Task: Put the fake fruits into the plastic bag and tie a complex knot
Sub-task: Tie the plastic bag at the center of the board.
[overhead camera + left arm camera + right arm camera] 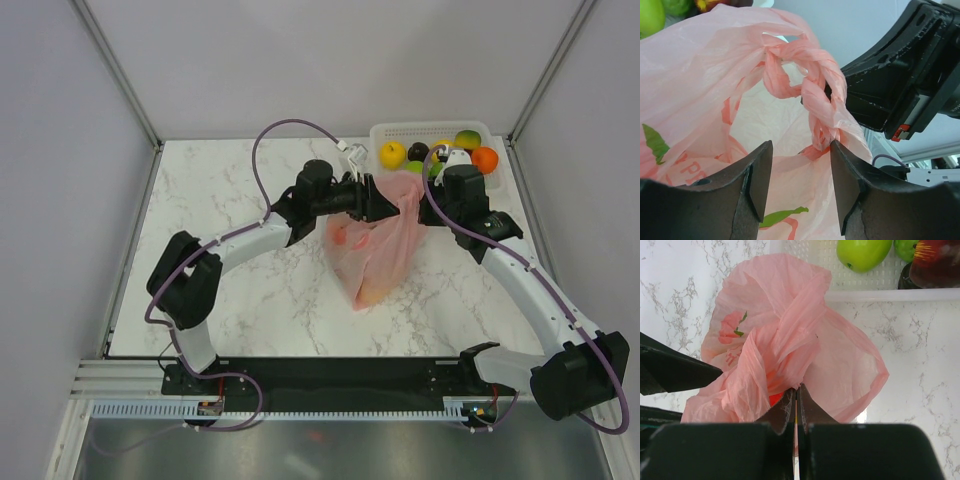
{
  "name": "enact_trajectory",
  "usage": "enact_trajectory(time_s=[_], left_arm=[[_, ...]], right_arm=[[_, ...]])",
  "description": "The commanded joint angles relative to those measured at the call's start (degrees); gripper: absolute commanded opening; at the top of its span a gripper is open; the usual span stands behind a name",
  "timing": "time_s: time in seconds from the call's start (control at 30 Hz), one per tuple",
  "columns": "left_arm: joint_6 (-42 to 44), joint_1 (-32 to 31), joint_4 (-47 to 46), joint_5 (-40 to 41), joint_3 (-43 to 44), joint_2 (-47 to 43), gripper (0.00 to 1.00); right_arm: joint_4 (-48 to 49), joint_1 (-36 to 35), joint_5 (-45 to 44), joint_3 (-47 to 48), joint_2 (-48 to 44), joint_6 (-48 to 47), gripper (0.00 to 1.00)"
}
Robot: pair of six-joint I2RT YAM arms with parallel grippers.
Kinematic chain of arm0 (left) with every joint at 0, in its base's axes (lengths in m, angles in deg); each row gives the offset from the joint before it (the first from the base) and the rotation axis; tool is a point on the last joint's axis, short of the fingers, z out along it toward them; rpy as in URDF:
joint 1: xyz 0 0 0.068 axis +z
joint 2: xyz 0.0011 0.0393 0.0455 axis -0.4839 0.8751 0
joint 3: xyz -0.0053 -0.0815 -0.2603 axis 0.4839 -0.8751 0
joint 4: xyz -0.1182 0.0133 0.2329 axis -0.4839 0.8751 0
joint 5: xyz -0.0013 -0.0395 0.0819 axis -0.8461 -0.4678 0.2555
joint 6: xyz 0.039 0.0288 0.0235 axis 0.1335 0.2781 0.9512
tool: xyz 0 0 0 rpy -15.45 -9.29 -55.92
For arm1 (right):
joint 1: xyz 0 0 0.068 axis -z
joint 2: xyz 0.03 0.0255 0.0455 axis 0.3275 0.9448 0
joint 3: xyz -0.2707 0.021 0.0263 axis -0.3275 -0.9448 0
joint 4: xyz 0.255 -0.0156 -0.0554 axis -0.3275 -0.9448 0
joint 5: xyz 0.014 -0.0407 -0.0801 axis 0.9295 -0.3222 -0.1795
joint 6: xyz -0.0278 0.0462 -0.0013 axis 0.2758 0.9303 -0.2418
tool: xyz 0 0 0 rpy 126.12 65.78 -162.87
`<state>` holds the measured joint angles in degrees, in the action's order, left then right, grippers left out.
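The pink plastic bag lies mid-table with its top lifted between both grippers. Reddish fake fruits show through its film. My left gripper is open, and the bag's twisted handle runs down against the tip of its right finger. The handle rope loops and crosses itself; whether that is a knot I cannot tell. My right gripper is shut on a gathered fold of the bag. More fake fruits sit in the basket: yellow, orange, green.
The white lattice basket stands at the back right, right behind the right wrist. White marble table lies to the left of and in front of the bag. Grey walls and frame posts enclose the table.
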<state>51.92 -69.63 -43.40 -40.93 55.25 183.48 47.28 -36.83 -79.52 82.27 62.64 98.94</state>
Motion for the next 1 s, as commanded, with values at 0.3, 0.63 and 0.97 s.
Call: enact_trajectory(time_s=[0.3,0.63,0.97], left_arm=[[8.39,-2.55,1.37,5.84,4.33,-2.89,0.61],[10.5,-3.43,2.7,9.45,4.86,-4.03,0.44],[11.91,-4.14,2.96,9.45,4.16,-5.62,0.13]], right_arm=[[0.77,0.31,0.14,2.45,0.55,-0.4,0.0],[0.51,0.31,0.23,2.89,1.08,-0.49,0.0],[0.42,0.22,0.32,3.06,1.25,-0.57,0.0]])
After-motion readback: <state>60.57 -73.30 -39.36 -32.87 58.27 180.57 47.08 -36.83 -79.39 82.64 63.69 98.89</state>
